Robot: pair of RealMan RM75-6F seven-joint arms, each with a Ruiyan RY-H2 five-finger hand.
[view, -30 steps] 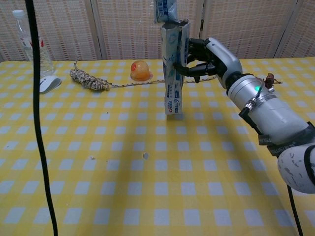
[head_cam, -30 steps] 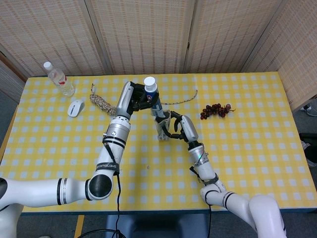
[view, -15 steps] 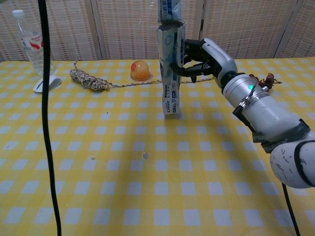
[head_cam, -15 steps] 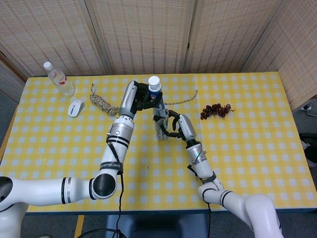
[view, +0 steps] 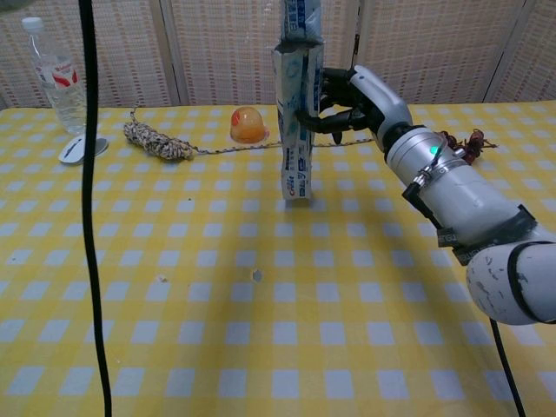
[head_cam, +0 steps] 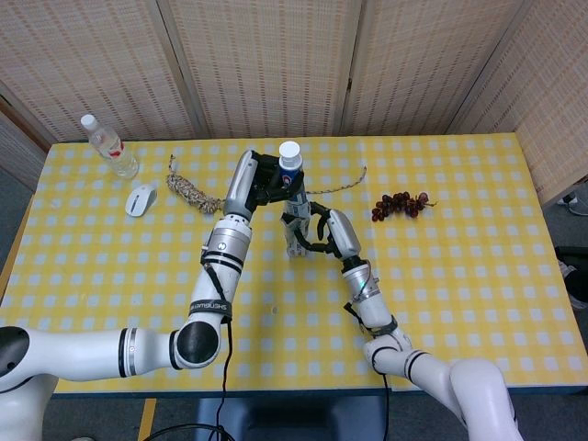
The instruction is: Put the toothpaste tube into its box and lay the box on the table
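Observation:
The toothpaste box (view: 296,122) stands upright on the table, open end up, also seen from above (head_cam: 297,231). My right hand (view: 354,97) grips its upper part from the right side, seen too in the head view (head_cam: 326,231). The toothpaste tube (head_cam: 290,172), with its white cap on top, is just above the box mouth (view: 301,19). My left hand (head_cam: 264,182) holds the tube near the cap; this hand is out of the chest view.
A water bottle (head_cam: 107,145) and a white mouse (head_cam: 141,198) lie at the far left. A rope bundle (head_cam: 190,192) trails a cord behind the box. An orange jelly cup (view: 248,124) sits behind it. Grapes (head_cam: 399,204) lie to the right.
My right hand and the box have shifted slightly left, my left hand and the tube slightly right. The tube is more nearly in line above the box mouth.

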